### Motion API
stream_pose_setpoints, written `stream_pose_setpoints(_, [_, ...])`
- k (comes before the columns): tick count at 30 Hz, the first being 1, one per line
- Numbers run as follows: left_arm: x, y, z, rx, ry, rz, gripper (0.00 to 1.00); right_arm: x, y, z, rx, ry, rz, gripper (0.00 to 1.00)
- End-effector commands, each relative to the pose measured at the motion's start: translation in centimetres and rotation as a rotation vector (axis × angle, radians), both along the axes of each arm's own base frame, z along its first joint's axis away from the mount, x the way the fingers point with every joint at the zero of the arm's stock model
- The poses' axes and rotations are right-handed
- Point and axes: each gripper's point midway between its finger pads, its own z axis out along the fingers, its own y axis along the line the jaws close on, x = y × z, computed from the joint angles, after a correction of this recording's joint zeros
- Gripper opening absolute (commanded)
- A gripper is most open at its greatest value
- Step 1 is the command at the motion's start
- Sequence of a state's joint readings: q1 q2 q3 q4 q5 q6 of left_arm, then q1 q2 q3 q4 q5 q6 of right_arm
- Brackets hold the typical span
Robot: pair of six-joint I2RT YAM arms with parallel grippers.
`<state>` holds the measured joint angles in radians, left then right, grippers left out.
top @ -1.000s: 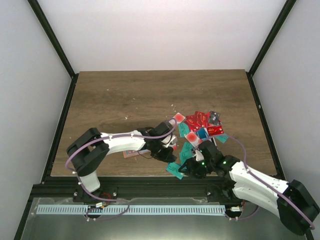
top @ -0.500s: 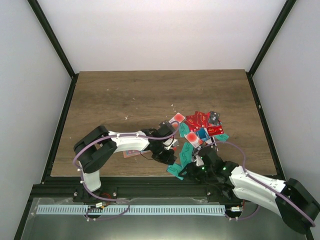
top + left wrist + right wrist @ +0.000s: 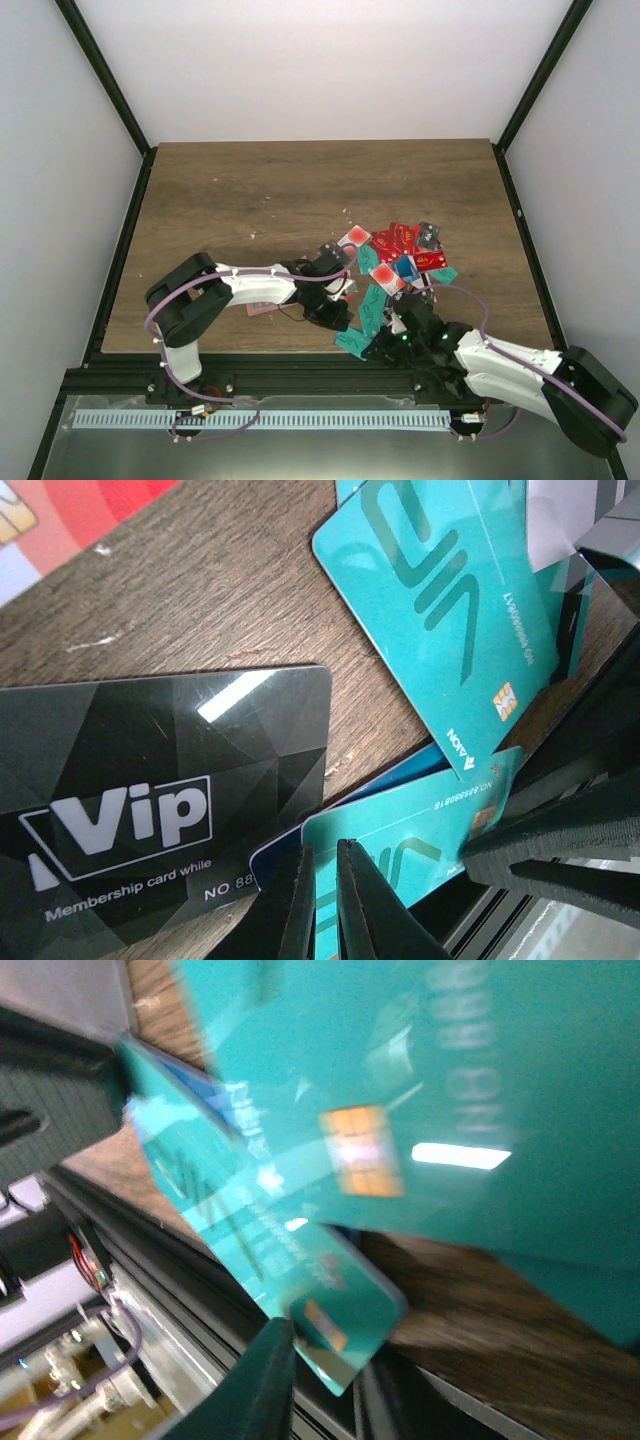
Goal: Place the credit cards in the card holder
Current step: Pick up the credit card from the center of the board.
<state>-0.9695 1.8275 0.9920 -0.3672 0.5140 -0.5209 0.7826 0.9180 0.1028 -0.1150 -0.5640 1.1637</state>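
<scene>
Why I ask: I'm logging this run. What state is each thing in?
Left claw: nearly shut, nothing seen in it.
Right claw: view blurred, cannot tell.
Black glossy plastic VIP card: flat, face up.
Teal plastic chip cards: flat, face up, overlapping.
Salmon-brown flat card holder: lying flat, partly hidden; open or shut unclear.

open wood across the far and left table (image 3: 250,190); scattered credit cards (image 3: 400,245) crowd the near right.

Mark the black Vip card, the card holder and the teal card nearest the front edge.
black Vip card (image 3: 150,780): left wrist view, middle of its face.
card holder (image 3: 262,309): top external view, its exposed near edge.
teal card (image 3: 348,342): top external view, its middle.
</scene>
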Motion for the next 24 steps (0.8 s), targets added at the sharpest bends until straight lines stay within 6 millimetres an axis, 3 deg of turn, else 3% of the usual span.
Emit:
stream_pose_setpoints(1, [-0.7,0.7,-0.5,0.024,0.006,-0.004,0.09,1.4,0.9,1.7,0.019,-0.077,0.004,0.08])
stream_pose_setpoints(4, [-0.2,0.5,0.2,0.019,-0.012,0.011,0.09,1.6,1.0,2.2,0.010,-0.088,0.017,0.01])
stream_pose_setpoints(11, [2.6,0.9,4.5,0.003,-0.083,0.093,0.10,2.3,1.4,4.8,-0.006,-0.146,0.068,0.01])
stream_pose_setpoints(18, [6.1,3.0,10.8,-0.043,-0.170,0.211,0.14,2.2,1.6,7.7,-0.014,-0.167,0.115,0.01])
stream_pose_setpoints(24, [6.8,4.8,13.0,-0.074,-0.188,0.272,0.17,4.0,1.4,10.2,-0.030,-0.200,0.066,0.04])
